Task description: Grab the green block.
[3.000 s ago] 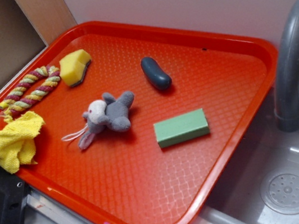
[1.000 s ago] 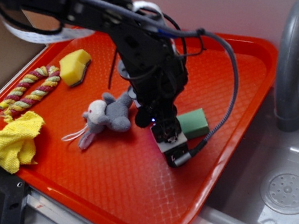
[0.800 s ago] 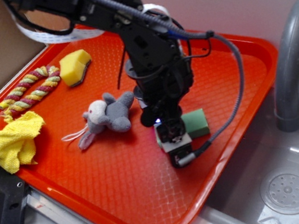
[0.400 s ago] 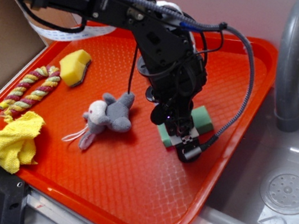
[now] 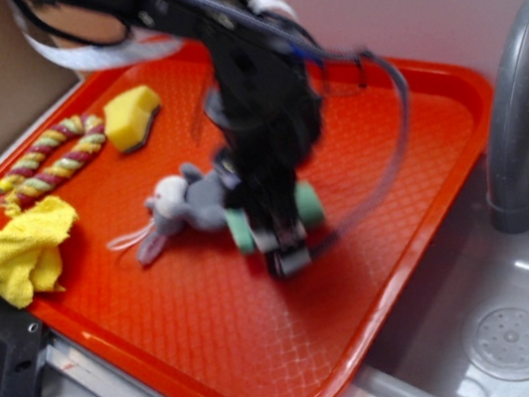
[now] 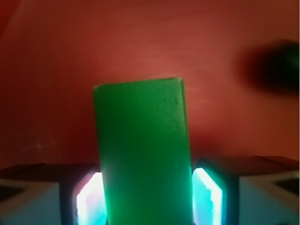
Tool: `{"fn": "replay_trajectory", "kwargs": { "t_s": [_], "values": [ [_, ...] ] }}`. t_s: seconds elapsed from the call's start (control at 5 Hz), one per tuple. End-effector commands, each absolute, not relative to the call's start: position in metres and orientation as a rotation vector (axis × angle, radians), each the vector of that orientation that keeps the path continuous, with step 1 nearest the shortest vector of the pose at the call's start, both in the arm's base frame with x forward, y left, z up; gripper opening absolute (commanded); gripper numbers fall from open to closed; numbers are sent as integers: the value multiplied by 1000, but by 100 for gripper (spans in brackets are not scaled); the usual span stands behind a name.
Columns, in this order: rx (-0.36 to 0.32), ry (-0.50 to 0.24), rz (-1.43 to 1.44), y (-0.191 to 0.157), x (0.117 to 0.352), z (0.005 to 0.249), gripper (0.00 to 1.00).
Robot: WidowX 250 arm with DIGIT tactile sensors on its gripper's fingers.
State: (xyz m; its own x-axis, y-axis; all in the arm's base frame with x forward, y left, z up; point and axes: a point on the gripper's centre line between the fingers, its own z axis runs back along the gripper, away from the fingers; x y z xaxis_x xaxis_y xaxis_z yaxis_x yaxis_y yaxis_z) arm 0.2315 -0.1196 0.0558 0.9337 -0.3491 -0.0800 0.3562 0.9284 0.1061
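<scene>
On my wrist feed the gripper (image 6: 145,197) has its two fingers (image 6: 89,199) clamped against the long sides of the green block (image 6: 140,150), which fills the lower centre of the frame and reaches up past the middle. The pads glow pale cyan where they meet the block. Behind it I see only red tray surface, plus a dark blurred blob at the upper right edge that I can't identify.

On the exterior feed the arm is smeared with motion blur. The gripper (image 5: 271,226) sits in the middle of the frame, and the green block (image 5: 306,202) pokes out on either side of it, just right of the grey plush mouse (image 5: 185,206). I can't tell whether the block touches the tray (image 5: 415,134) or is raised off it. Further out, toward the upper left, lie the yellow sponge (image 5: 132,118) and the braided rope toy (image 5: 47,162). A yellow cloth (image 5: 16,248) is at the left edge. A grey faucet (image 5: 515,98) and sink (image 5: 513,335) occupy the right side.
</scene>
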Motion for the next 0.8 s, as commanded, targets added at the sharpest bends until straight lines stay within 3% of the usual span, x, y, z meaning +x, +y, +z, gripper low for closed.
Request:
{"fn": "replay_trajectory", "kwargs": {
  "t_s": [0.0,0.2,0.4,0.6],
  "values": [
    [92,-15,-70,-79,197,171,0],
    [83,-54,-21,-71,182,217,0],
    [104,-85,13,-70,179,214,0],
    [50,-69,-66,-74,187,198,0]
  ]
}}
